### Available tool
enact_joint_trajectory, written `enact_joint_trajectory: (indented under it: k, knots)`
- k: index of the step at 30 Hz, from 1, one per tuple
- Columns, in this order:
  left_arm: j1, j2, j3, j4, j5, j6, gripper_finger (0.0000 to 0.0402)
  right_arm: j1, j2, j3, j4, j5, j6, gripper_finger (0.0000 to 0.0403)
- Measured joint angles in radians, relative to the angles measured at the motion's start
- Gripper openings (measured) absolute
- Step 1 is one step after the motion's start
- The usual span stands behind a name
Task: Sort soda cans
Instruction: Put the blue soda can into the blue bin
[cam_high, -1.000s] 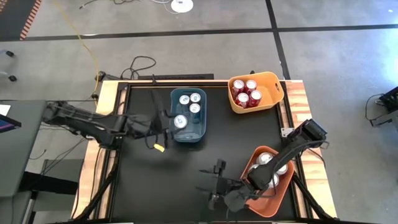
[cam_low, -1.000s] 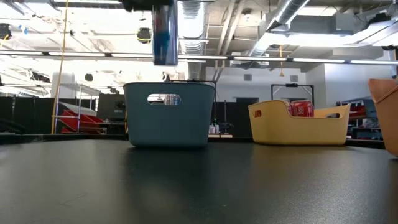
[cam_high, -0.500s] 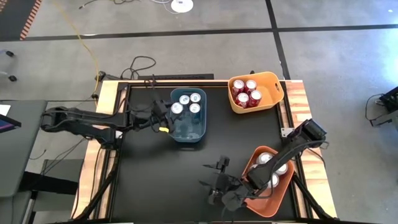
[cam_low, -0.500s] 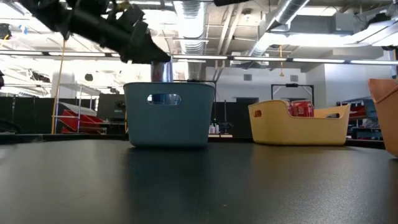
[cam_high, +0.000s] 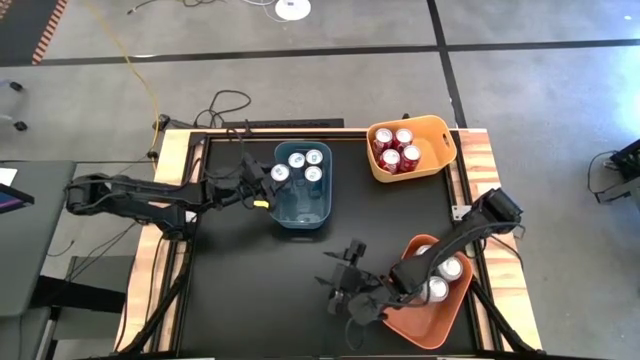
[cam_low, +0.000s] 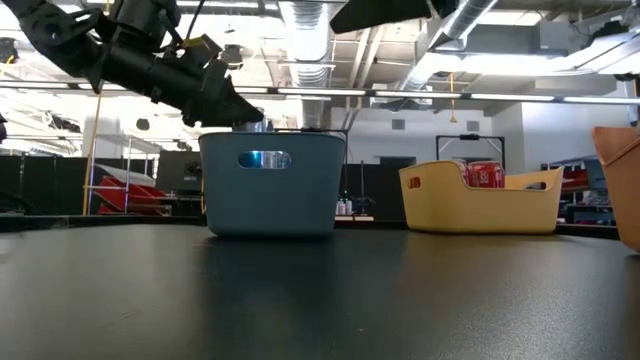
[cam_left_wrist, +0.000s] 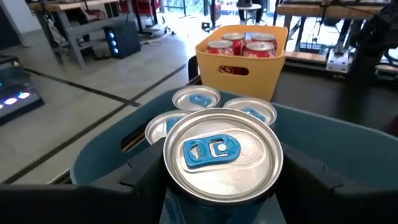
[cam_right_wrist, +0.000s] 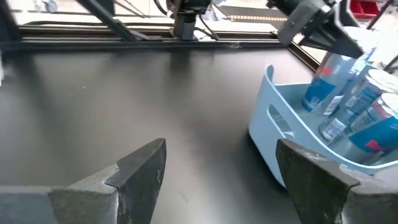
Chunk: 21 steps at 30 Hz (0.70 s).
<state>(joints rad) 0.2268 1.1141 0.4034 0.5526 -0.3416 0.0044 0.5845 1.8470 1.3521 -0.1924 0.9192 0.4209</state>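
Black tabletop below, my left gripper (cam_high: 268, 176) has carried its clamped blue can (cam_left_wrist: 222, 152) into the blue bin (cam_high: 322, 214) at eleven o'clock, nearly sorted, while my right gripper (cam_high: 345, 290) waits open at five o'clock.

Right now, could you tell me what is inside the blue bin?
The blue bin holds four blue-tabbed soda cans, clustered at its far end; the left gripper is shut on one of them. The walls hide the can bodies in the low view.
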Motion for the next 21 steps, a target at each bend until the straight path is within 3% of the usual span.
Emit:
enact_joint_trajectory:
  k: [13, 21]
  knots:
    - [-0.005, 0.252, 0.008, 0.225, -0.031, -0.021, 0.0233, -0.006, -0.195, 0.001, -0.195, 0.0, 0.125, 0.0319]
    - [-0.004, 0.351, 0.011, 0.316, -0.048, -0.029, 0.0303, -0.004, -0.251, 0.0, -0.444, -0.001, 0.337, 0.0319]
